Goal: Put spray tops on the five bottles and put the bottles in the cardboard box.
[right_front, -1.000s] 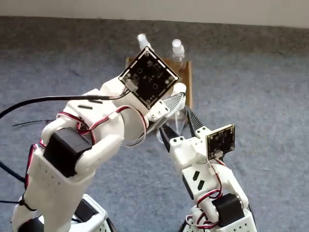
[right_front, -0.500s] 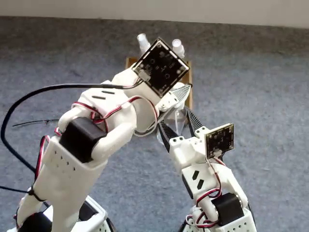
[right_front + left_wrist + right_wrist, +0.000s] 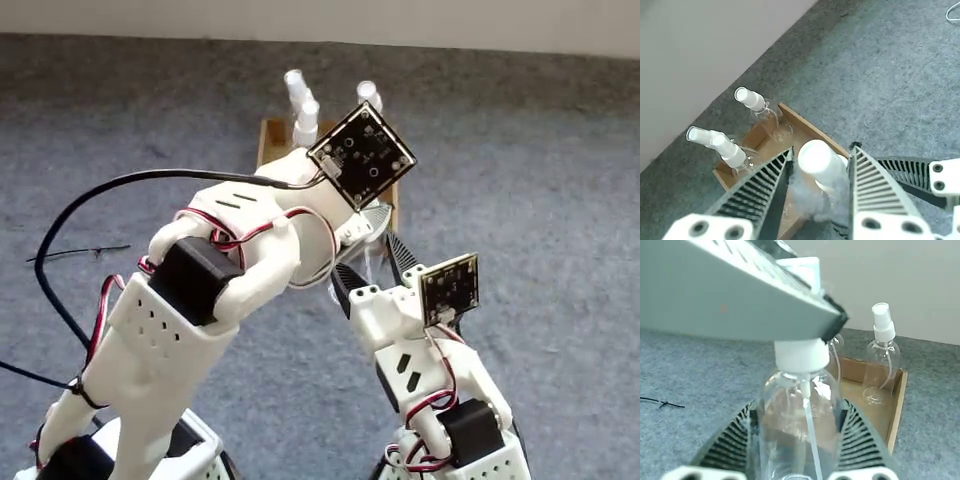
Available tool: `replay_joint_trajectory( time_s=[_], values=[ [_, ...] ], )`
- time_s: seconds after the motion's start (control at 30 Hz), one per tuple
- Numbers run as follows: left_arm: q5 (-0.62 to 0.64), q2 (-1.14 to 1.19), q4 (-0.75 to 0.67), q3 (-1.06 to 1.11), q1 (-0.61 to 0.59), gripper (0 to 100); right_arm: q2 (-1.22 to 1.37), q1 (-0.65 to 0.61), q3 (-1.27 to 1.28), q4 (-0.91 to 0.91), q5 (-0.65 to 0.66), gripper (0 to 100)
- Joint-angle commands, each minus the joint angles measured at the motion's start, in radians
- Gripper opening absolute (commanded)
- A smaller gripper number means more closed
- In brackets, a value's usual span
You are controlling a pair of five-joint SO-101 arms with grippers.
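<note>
Bottle (image 3: 800, 430) clear, spray top (image 3: 799, 356) white, box (image 3: 852, 371) brown, carpet (image 3: 520, 150) grey.

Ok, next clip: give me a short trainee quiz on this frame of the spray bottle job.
1. True or false: the right end effector is shut on a clear bottle.
2. The left end effector is at: A) that bottle's spray top; B) its base; C) nothing nearby.
3. Where do the other capped bottles stand?
Key: 1 true; 2 A; 3 in the cardboard box.
</note>
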Motion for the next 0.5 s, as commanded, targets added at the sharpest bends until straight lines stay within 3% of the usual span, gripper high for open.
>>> replay_joint_trajectory(
  time_s=[0.0,0.23,0.47],
  values=[
    [-0.008,-0.013,0.034,-0.053,-0.012,17,-0.008,0.016,-0.028,0.002,-0.006,4.3],
    [-0.006,-0.013,0.201,-0.243,-0.012,17,-0.008,0.027,-0.028,0.002,-0.005,0.5],
    [-0.008,-0.013,0.396,-0.361,-0.016,17,0.002,0.147,-0.047,-0.048,0.041,0.4]
  ],
)
